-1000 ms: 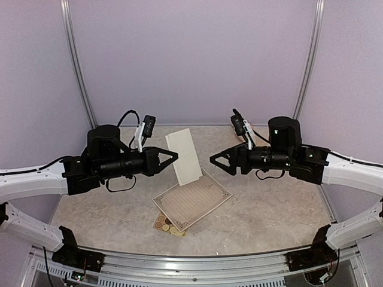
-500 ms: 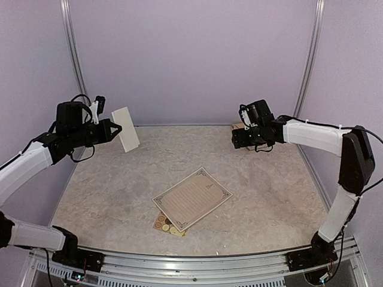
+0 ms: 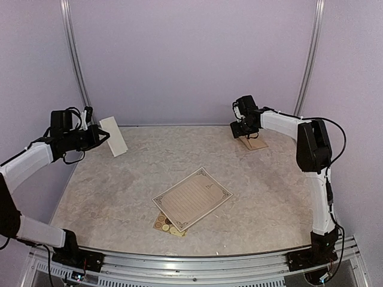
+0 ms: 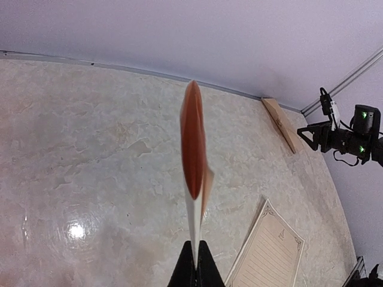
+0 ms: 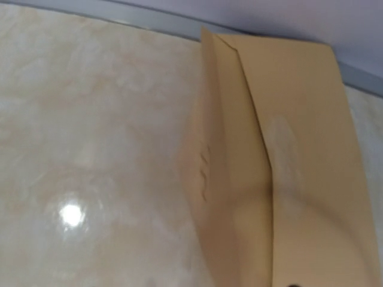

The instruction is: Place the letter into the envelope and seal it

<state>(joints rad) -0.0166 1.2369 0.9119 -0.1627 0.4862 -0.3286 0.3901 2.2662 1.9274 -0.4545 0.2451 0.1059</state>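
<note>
at far right: envelope [image 3: 254,143] by right hand [image 3: 243,134], grip unclear | left hand [image 3: 106,136] pinching white sheet [image 3: 116,142]

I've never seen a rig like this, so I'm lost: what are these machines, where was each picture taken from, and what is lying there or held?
Two robot arms stand at a table. One picture looks down from above; the other two come from cameras on each wrist. The left fingers are shut on a pale sheet. The right fingers, open and empty, hover by the tan envelope at the back. The bordered letter and a sticker sheet lie in the middle.
</note>
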